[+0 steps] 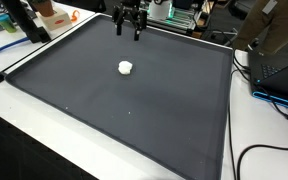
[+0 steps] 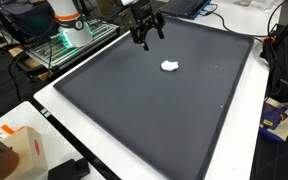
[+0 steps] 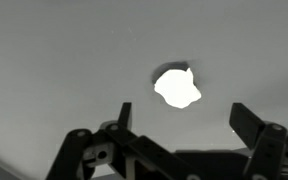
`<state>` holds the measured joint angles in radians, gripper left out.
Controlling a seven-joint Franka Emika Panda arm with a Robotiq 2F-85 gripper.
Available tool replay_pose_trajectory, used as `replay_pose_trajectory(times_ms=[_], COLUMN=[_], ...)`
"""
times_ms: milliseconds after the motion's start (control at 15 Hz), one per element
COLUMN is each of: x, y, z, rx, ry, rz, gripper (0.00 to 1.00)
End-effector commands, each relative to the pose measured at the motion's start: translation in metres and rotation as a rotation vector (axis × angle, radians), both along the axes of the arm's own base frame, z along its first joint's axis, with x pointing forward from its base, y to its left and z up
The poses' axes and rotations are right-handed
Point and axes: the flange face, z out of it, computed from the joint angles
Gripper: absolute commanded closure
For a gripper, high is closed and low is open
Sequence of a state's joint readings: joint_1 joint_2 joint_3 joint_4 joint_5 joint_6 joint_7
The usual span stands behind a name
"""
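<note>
Wrist view blows out the white lump (image 3: 177,87) to a featureless blob, and it's too small in both exterior views to tell what it is. The gripper (image 3: 182,118) body is cut by the wrist view's bottom edge, only finger ends and linkage showing; in both exterior views its upper end runs off the top edge. The mat (image 1: 104,110) near corner is clipped at the bottom edge in both.

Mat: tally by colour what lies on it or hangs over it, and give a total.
White: 1, the lump, lying on the mat
Black: 1, the gripper, open, above the mat's far edge, apart from the lump
Total: 2
</note>
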<state>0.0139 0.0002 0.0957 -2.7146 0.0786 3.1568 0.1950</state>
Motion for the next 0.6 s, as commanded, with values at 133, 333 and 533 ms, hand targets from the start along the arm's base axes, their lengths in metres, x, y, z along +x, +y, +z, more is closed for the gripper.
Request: replay_pose_trajectory(times_ms=[133,333,533], x=[-0.007,-0.01,-0.017], y=[-0.011,-0.005,0.019], z=[-0.033,-0.046,-0.053], rx=[-0.024,-0.038,-0.05], ry=[-0.038,-0.071,-0.103], rz=[0.02,0.037,0.103], gripper=[0.0,0.0,0.0])
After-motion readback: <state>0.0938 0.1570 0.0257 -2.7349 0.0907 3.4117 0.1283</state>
